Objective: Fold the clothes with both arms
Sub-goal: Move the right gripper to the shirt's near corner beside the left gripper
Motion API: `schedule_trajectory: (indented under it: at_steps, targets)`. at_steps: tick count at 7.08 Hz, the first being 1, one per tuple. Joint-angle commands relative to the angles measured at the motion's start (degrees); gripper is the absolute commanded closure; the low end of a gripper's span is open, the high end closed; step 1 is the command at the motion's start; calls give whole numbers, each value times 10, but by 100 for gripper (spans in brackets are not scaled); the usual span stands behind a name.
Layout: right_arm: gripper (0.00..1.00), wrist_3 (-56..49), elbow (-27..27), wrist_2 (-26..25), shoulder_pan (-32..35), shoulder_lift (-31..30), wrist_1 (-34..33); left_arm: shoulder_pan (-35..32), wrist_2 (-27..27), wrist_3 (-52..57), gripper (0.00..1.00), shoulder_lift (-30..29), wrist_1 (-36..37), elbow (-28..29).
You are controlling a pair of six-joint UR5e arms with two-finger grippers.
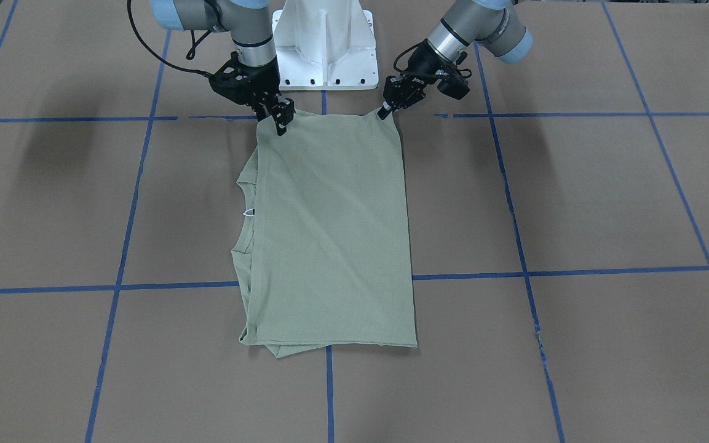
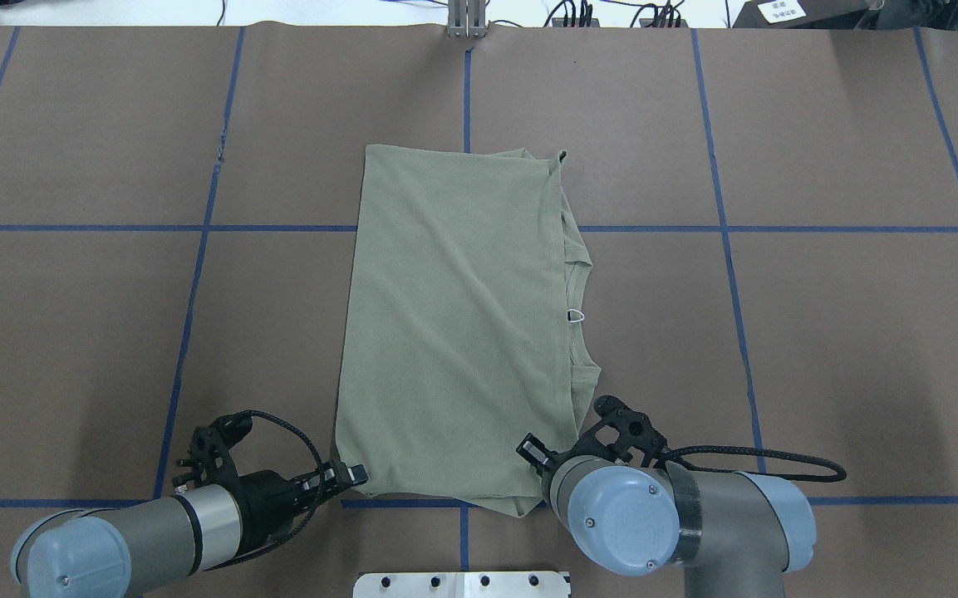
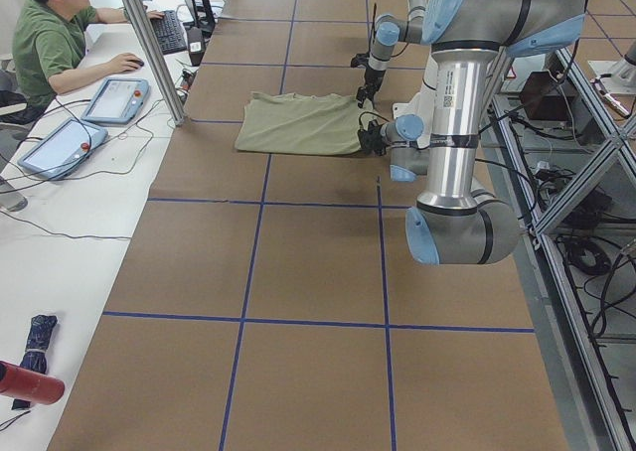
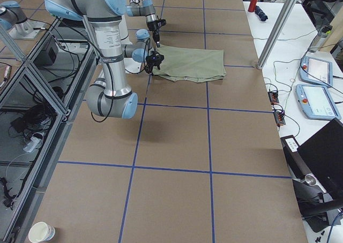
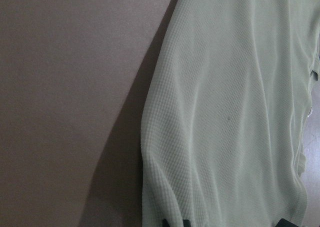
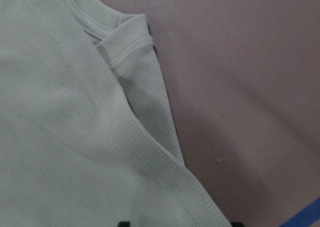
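The pale sage-green shirt (image 1: 329,234) lies folded lengthwise in a long rectangle at the table's middle (image 2: 454,332). Its round neck (image 1: 245,203) and white tag (image 2: 576,315) show along the edge on the robot's right side. My left gripper (image 1: 385,112) (image 2: 354,475) is shut on the shirt's near corner on the left. My right gripper (image 1: 281,122) (image 2: 533,453) is closing on the near corner on the right. Both wrist views show the cloth (image 5: 225,112) (image 6: 60,137) slightly raised, with its shadow on the table. The sleeves are hidden inside the fold.
The brown table is marked with blue tape lines (image 1: 329,394). The white base pedestal (image 1: 323,49) stands just behind the grippers. A person (image 3: 60,34) sits at a side desk beyond a metal pole (image 3: 149,44). A paper cup (image 4: 42,232) stands on the table.
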Motion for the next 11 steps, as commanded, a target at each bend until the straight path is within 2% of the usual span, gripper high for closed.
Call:
schedule_trajectory:
  at_steps: [1,2,5,6,7,8,9,10,11]
  targets:
    - [90,9,-1,-4,-1,1,0,0,0,0,100,0,0,-1]
    - [100,9,-2,-5,0,4,-1,0,0,0,100,0,0,-2]
    - [100,8,8,-2,14,11,-7,-4,-10,7,100,1,2,-16]
    - [100,4,33,3,23,10,-14,-16,-62,50,100,10,6,-57]
    - [100,2,81,5,22,11,-61,-27,-81,53,100,38,16,-103]
    - [100,2,139,18,23,18,-123,-29,-110,54,100,55,71,-163]
    - [100,1,168,52,54,40,-171,-47,-148,54,100,53,139,-222]
    - [100,-1,184,94,82,70,-208,-68,-183,55,100,49,194,-274]
    - [100,-20,181,110,89,86,-220,-118,-241,66,100,28,253,-287]
